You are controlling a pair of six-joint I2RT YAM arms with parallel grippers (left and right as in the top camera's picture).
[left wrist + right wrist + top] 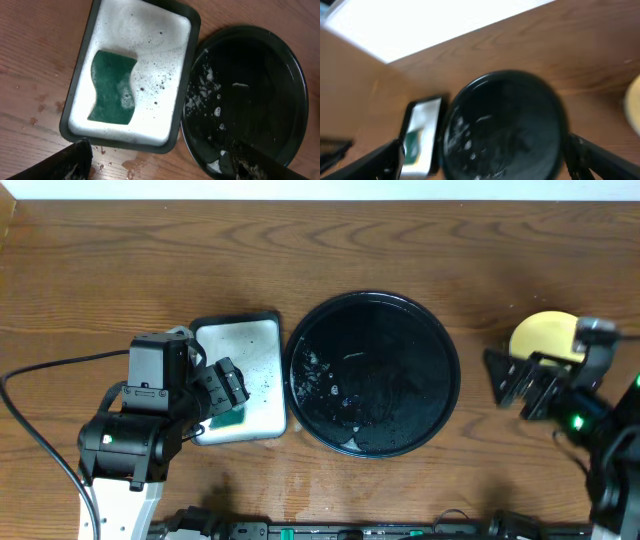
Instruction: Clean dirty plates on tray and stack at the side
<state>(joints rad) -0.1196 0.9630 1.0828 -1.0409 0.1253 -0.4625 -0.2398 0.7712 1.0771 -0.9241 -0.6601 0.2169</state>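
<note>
Overhead: fixed, looks straight down on the wooden table (pixel 100 260). Far off; black tray (pixel 372 373) sits whole at frame centre, table showing on every side of it.

Left wrist: close, steep downward look from the black tray's left. Rectangular tray (pixel 131 75) fills the left half, black tray nearly whole at the right. Own fingers (pixel 75 160) in the bottom corners.

Right wrist: farther back, blurred, tilted. Black tray centred, rectangular tray to its left, sliver of yellow plate (pixel 634 102) to its right.

Shared by all three: black tray, rectangular tray.
</note>
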